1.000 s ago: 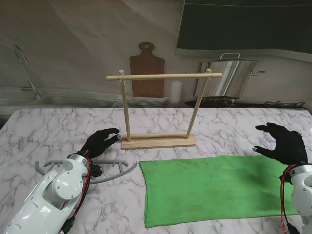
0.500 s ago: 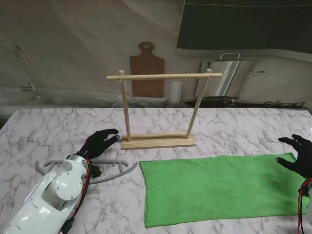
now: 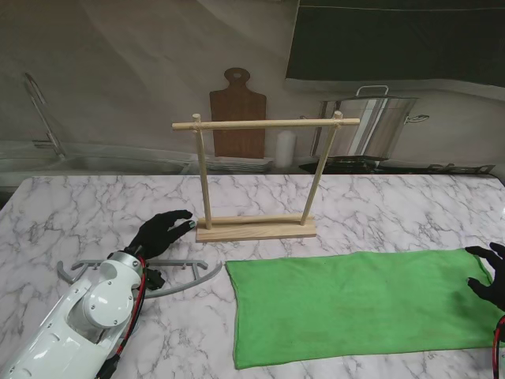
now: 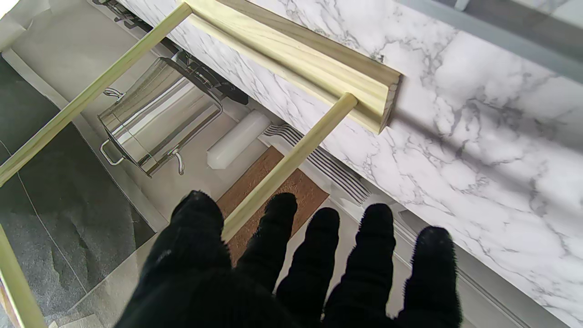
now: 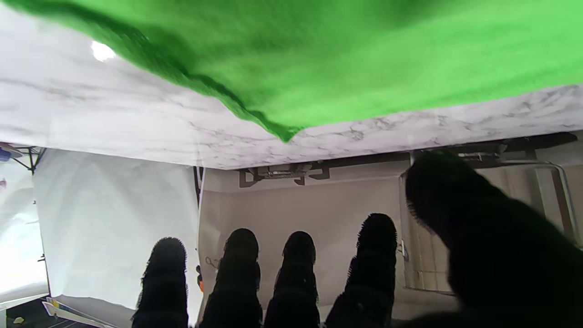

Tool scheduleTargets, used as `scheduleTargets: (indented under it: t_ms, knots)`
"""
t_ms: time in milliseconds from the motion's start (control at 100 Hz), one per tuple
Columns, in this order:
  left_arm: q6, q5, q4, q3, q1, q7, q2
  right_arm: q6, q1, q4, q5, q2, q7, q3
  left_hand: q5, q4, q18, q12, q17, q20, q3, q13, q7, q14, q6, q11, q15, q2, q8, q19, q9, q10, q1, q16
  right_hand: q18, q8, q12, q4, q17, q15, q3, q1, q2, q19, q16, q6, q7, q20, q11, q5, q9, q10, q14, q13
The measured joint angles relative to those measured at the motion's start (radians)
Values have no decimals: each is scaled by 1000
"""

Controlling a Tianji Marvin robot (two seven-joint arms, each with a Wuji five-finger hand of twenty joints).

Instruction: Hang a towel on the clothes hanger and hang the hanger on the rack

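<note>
A green towel [image 3: 355, 304] lies flat on the marble table, nearer to me than the wooden rack [image 3: 256, 174]. A grey clothes hanger [image 3: 189, 272] lies on the table at the left, partly under my left arm. My left hand [image 3: 162, 231] hovers open just beyond the hanger, close to the rack's left post [image 4: 291, 159], fingers [image 4: 319, 246] spread and holding nothing. My right hand [image 3: 491, 276] is open at the towel's far right corner, mostly out of the stand view. In the right wrist view its spread fingers [image 5: 298, 269] point past the towel's corner [image 5: 284, 132].
The rack's base [image 3: 256, 229] stands mid-table just beyond the towel. Behind the table are a wooden cutting board [image 3: 237, 110], a steel pot [image 3: 379, 122], a white cylinder [image 3: 285, 148] and a sink with a faucet [image 3: 43, 118] at the far left.
My right hand has pulled back toward me and to the right, from beyond the towel's far right edge to its right corner. The left hand, hanger and towel have stayed put.
</note>
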Motion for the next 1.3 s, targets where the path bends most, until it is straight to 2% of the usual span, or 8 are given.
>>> scheduleTargets:
  t_ms: [140,220,310,930,1160,1300]
  knots:
    - [2,1,0,2,0,-1,0,30,4,36,6,0,-10,-14,0,0,0,0,0,0,0,0,0,0,0,0,0,0,0,0,0,0,0,0,-1,0,0,12,0,0,84,28,0,-15,-6,0,0,9,0,-3,0,0,0,0]
    - [4,1,0,3,0,-3,1,41,9,52,16,0,-13,-19,0,0,0,0,0,0,0,0,0,0,0,0,0,0,0,0,0,0,0,0,-2,-7,0,23,0,0,130,30,0,-20,-6,-1,-19,9,0,-40,-14,1,-1,-8]
    - [5,1,0,4,0,-4,1,53,15,62,22,-1,-12,-22,0,0,0,0,0,0,0,0,0,0,0,0,0,0,0,0,0,0,0,0,-3,-20,0,25,0,0,155,51,0,-28,-6,-1,-41,9,0,-54,-14,10,-4,-10]
    - [12,4,2,13,-7,-8,2,114,24,91,36,-3,-12,-50,0,0,0,0,0,1,0,0,0,0,0,0,0,0,0,0,0,0,0,0,-13,-23,0,25,0,-2,147,51,0,-47,-7,-7,-12,10,1,-59,-38,11,-12,-23]
    - [14,4,4,15,-11,-8,2,140,31,105,41,-2,-14,-84,0,0,0,0,0,1,0,0,0,0,0,0,0,0,0,0,0,0,0,0,-14,-20,0,15,0,-2,137,68,0,-58,-7,-14,23,12,3,36,-38,10,-19,-23]
    - [13,2,9,16,-15,-10,2,156,45,123,50,-3,-25,-103,0,0,0,0,0,1,0,0,0,0,0,0,0,0,0,0,0,0,0,0,-14,-16,0,13,0,-2,131,66,6,-59,-8,-25,55,17,14,51,-38,2,-25,-23]
